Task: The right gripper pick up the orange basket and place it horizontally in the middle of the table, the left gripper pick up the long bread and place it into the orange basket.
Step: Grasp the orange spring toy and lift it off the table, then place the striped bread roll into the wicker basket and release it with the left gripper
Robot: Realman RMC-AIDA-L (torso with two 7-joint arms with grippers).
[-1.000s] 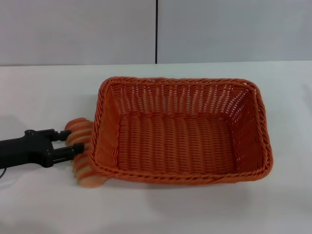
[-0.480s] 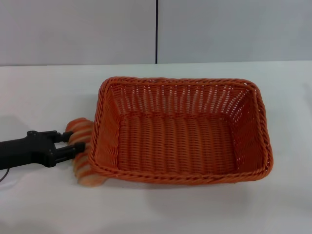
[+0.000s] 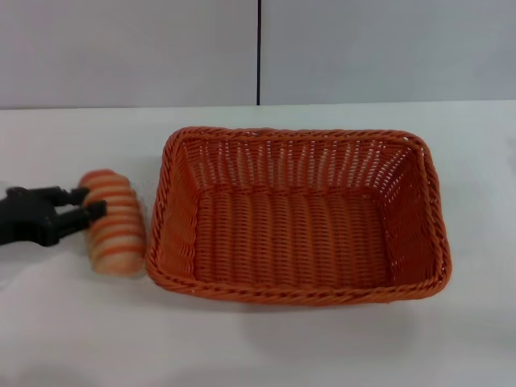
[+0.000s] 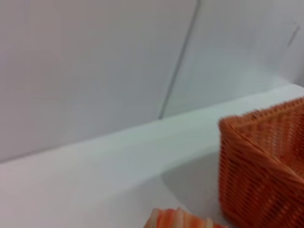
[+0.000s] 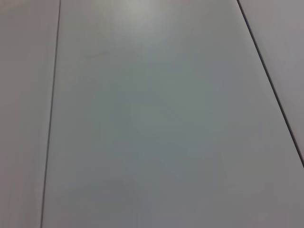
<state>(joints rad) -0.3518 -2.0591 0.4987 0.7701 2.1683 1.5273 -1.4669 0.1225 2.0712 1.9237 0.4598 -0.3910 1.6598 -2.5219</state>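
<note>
Orange wicker fills the middle of the head view: the orange basket [image 3: 298, 216], a large rectangular woven one with sloping sides and a braided rim, sits upright and empty on the plain white table [image 3: 266, 347], its long side running across the view. It has not shifted since the earlier frames. To its left, the left gripper [image 3: 87, 203], a black two-finger claw reaching in from the left edge, is clamped on the long bread [image 3: 113, 222], a small oblong toy loaf with orange-brown and cream stripes across its ridged top. A second ago the loaf lay low against the basket's left wall, partly hidden behind the rim, with the claw closing around its middle. Now the whole loaf shows, striped top up, just beside the basket's left rim and apart from it, and the claw has drawn back toward the left edge and sits higher in the view. The left wrist view catches a sliver of the loaf [image 4: 183, 220] near a corner of the basket [image 4: 263, 166]. The right gripper is out of sight; its wrist view shows only a grey panelled wall [image 5: 152, 114].
</note>
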